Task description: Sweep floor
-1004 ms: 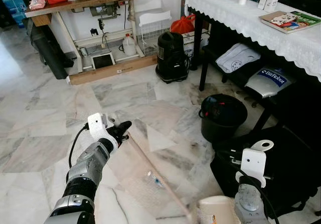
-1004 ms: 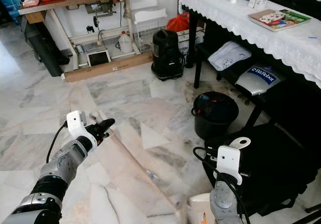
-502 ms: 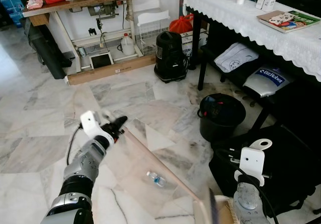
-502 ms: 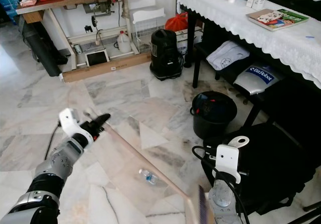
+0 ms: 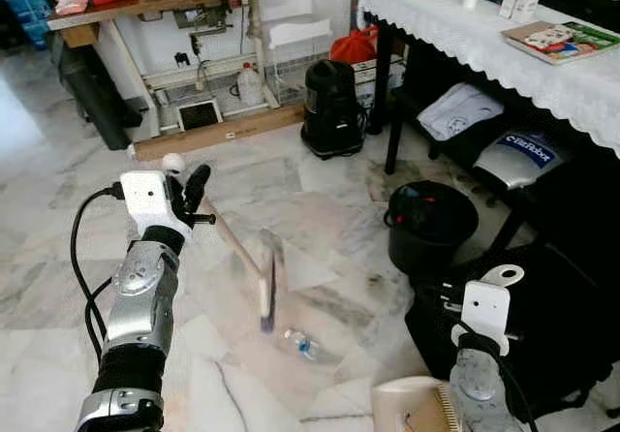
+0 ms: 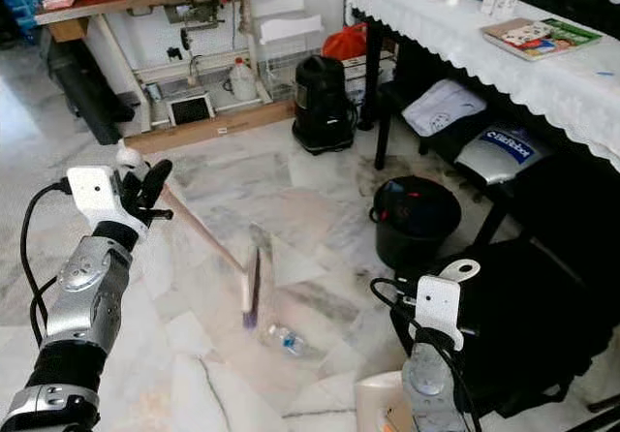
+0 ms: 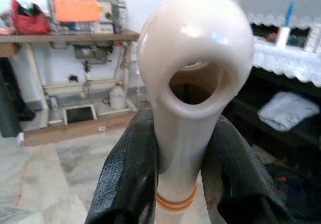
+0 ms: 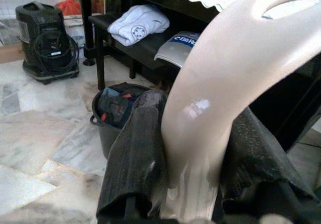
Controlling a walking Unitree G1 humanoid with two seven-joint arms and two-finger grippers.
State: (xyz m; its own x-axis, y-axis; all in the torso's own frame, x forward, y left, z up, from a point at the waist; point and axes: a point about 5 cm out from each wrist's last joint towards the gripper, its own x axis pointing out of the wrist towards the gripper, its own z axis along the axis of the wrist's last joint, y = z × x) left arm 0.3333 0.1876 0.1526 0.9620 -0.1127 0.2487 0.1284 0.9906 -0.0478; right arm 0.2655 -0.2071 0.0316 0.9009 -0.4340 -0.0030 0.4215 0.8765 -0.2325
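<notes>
The left gripper (image 7: 175,169) clamps the broom (image 5: 232,248) handle, its brush head beside a plastic bottle (image 5: 300,344) on the marble floor (image 5: 58,258). The right gripper (image 8: 190,169) grips the dustpan (image 8: 225,73) handle. A black bin (image 5: 430,224) stands right, a vacuum (image 5: 332,108) farther off.

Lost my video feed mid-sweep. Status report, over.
Left gripper shut on broom handle; right gripper shut on dustpan handle. Broom head beside plastic bottle on the floor. Black bucket stands close by.
</notes>
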